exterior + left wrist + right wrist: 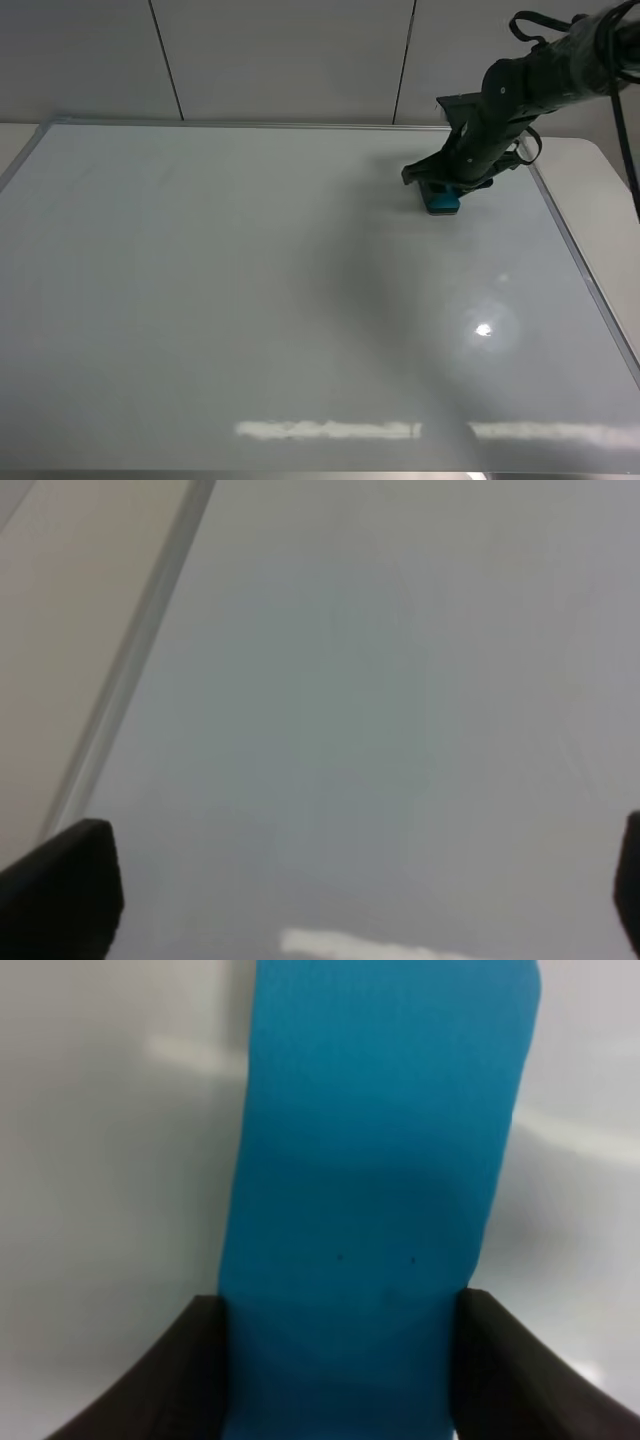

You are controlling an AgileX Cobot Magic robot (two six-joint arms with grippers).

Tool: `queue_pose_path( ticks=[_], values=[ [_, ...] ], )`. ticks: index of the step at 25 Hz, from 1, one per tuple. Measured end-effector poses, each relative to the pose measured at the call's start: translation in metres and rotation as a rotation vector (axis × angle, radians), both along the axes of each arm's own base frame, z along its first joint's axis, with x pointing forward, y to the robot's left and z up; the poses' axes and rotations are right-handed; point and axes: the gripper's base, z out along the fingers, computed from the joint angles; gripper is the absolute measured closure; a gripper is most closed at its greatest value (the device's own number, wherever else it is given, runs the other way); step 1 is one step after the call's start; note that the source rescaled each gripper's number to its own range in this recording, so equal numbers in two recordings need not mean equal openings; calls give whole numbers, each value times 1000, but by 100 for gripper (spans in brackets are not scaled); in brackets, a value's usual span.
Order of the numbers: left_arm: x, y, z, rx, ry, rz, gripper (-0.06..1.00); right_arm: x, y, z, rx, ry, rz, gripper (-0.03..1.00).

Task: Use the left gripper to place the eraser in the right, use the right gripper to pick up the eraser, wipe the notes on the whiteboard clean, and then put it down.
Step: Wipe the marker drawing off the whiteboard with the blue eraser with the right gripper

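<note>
The whiteboard [250, 300] fills most of the exterior high view. I see no notes on it; any under the eraser are hidden. The teal-blue eraser [441, 203] rests on the board near its far right corner. My right gripper [447, 186] is shut on it from above, one finger against each long side. In the right wrist view the eraser [380, 1160] sits between the black fingers [190, 1370] over the white board [100, 1160]. My left gripper [345, 900] is open and empty above the board [400, 680], with only its fingertips [60, 890] showing. It is out of the exterior high view.
The board's silver frame [130, 660] runs past the left gripper, with beige table [40, 630] beyond it. More table [610, 200] lies right of the board. A panelled wall [280, 60] stands behind. Lamp glare [484, 329] marks the board's near right.
</note>
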Motion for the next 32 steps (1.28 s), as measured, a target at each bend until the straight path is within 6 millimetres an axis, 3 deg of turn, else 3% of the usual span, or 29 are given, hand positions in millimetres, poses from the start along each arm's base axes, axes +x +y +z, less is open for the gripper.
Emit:
queue_pose_path(
  ticks=[1,4,13,19,28,32],
  values=[
    [0,0,0,0,0,0,-6,-1,17,0,31,-28,18,94],
    [0,0,0,0,0,0,-6,-4,35,-2,56,-55,46,94],
    [0,0,0,0,0,0,-6,-5,36,-2,39,-52,33,94],
    [0,0,0,0,0,0,-6,-1,13,-2,21,-11,-51,94],
    [0,0,0,0,0,0,-6,6,-45,0,-18,36,-183,94],
    [0,0,0,0,0,0,-6,6,-49,9,-29,25,-173,94]
  ],
)
